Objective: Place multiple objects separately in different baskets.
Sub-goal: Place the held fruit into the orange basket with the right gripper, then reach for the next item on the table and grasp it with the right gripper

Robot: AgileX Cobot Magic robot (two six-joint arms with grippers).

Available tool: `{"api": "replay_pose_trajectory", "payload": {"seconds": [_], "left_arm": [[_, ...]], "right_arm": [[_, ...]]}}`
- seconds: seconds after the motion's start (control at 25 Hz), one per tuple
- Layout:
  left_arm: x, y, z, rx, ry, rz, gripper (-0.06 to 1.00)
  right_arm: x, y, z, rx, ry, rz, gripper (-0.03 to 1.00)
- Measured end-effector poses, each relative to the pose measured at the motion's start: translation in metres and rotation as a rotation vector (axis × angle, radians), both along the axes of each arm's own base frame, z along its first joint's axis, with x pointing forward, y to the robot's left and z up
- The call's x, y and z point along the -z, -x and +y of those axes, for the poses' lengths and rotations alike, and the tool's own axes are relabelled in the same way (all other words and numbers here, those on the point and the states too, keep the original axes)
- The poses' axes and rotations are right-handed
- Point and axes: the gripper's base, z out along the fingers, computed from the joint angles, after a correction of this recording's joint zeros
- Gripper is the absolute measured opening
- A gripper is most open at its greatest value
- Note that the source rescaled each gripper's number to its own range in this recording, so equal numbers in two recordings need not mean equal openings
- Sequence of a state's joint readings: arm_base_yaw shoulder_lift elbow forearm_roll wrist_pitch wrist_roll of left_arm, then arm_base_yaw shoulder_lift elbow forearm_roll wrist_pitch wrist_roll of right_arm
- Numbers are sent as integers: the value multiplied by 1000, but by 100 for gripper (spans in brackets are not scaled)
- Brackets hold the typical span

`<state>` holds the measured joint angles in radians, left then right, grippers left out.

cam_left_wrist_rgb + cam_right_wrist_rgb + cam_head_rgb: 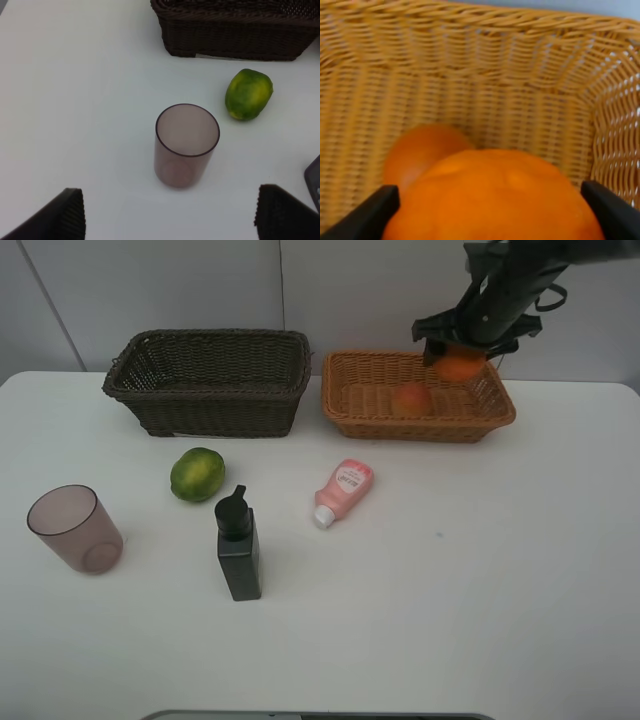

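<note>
My right gripper [462, 352] is shut on the orange [461, 367] and holds it over the right end of the light orange-tan basket [420, 430]. In the right wrist view the orange [495, 200] fills the space between the fingers. The reddish peach-like fruit [411, 398] lies in that basket, and it also shows in the right wrist view [422, 150]. My left gripper [172, 220] is open above the mauve cup [185, 145]; it is out of the exterior high view. The green fruit [197, 474], pink squeeze bottle [343, 490], black pump bottle [238, 545] and cup [75, 528] stand on the table.
The dark brown basket [210, 400] stands at the back left, left of the light basket, with nothing seen in it. The green fruit [248, 94] lies just in front of it [235, 35]. The table is white with a wall behind.
</note>
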<state>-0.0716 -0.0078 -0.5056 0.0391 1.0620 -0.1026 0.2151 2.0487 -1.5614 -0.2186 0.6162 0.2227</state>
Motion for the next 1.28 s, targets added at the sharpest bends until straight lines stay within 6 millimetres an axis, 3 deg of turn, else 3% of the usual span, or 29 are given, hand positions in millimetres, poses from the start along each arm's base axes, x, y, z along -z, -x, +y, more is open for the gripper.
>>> {"api": "replay_pose_trajectory", "payload": {"seconds": [0.36,0.76,1.0,1.28], "left_arm": [[0,0,0,0,0,0,83],[0,0,0,0,0,0,83],[0,0,0,0,0,0,83],[0,0,0,0,0,0,83]], "right_arm": [[33,-9,-4,5,3,31,47],[36,-10,-4,3,4,32,52],[30,-9,-4,5,8,33,86],[-13,5,5,-14,14,-4,95]]}}
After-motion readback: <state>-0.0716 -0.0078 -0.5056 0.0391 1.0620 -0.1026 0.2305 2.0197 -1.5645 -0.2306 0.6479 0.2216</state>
